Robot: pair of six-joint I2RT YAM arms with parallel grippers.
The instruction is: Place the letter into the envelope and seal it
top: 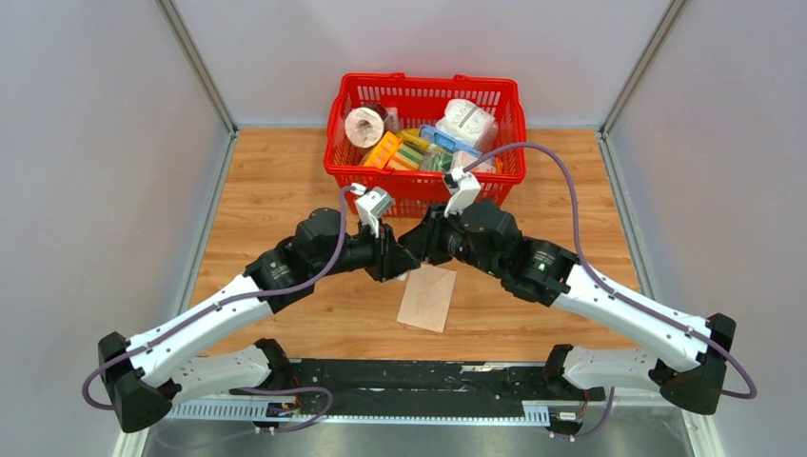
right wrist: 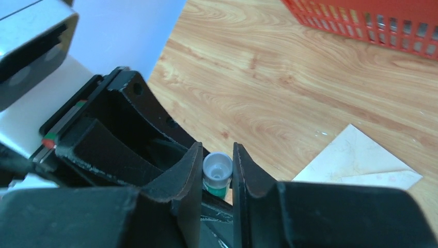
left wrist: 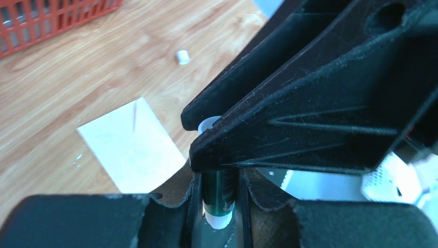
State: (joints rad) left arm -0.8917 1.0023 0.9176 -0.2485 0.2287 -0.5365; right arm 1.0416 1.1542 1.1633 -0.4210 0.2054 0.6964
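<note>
Two claws on one green glue stick (left wrist: 219, 200): my left claw (left wrist: 219, 178) clamps its body, my right claw (right wrist: 217, 154) pinches its white end. Tan envelope (top: 428, 298) lies flat on the surface (top: 276, 181) just below, diagonal seams showing. Overhead, my arms hide the stick; both wrist views catch it.

**Desk:** What blocks centre frame?

**Photographer:** The left gripper (left wrist: 219, 192) and right gripper (right wrist: 217, 157), nose to nose, both closed on one glue stick (right wrist: 217, 173) above the envelope's (top: 427, 296) upper edge. The red basket (top: 425, 143) walls off the upper middle.

**Desk:** Open room?

**Photographer:** Bare table (top: 276, 181) at upper left and upper right of the overhead view. A small white cap (left wrist: 182, 57) lies loose on the wood, top centre of the left wrist view.
</note>
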